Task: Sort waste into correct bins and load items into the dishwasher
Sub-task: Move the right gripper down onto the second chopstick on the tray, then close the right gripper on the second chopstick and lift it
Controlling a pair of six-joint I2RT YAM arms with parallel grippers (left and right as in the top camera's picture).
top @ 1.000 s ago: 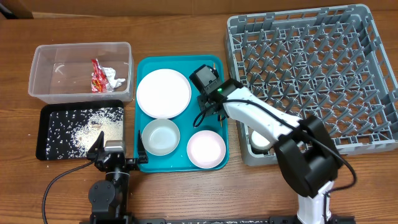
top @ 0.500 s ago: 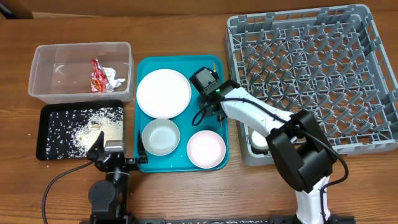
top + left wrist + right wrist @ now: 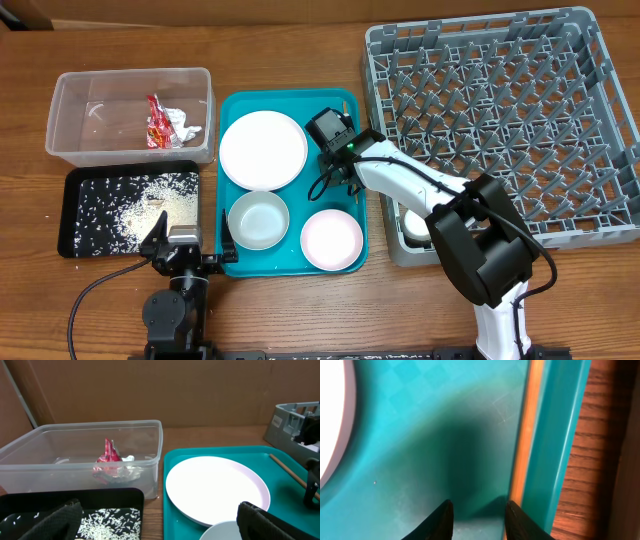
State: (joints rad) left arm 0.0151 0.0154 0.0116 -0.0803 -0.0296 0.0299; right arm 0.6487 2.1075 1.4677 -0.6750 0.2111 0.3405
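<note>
My right gripper [image 3: 338, 165] hangs low over the right side of the teal tray [image 3: 228, 115]. It is open [image 3: 480, 520], with only bare tray floor between its fingertips. A wooden chopstick [image 3: 522, 455] lies along the tray's right wall, just beside the right fingertip. The same chopstick [image 3: 287, 470] shows in the left wrist view. On the tray sit a white plate [image 3: 263, 150] and two bowls, one white and one pale pink. A small white cup [image 3: 416, 226] sits in the grey dish rack [image 3: 600, 120]. My left gripper [image 3: 192, 240] rests open at the table's front.
The clear tub [image 3: 70, 105] holds a red-and-white wrapper [image 3: 157, 122] and a white tissue [image 3: 185, 126]. The black tray [image 3: 75, 180] holds loose rice [image 3: 135, 208]. The rack fills the right side, close against the teal tray's right wall.
The right arm's elbow has shifted slightly toward the left. Its gripper has stayed over the tray's right side. The left arm has not moved.
</note>
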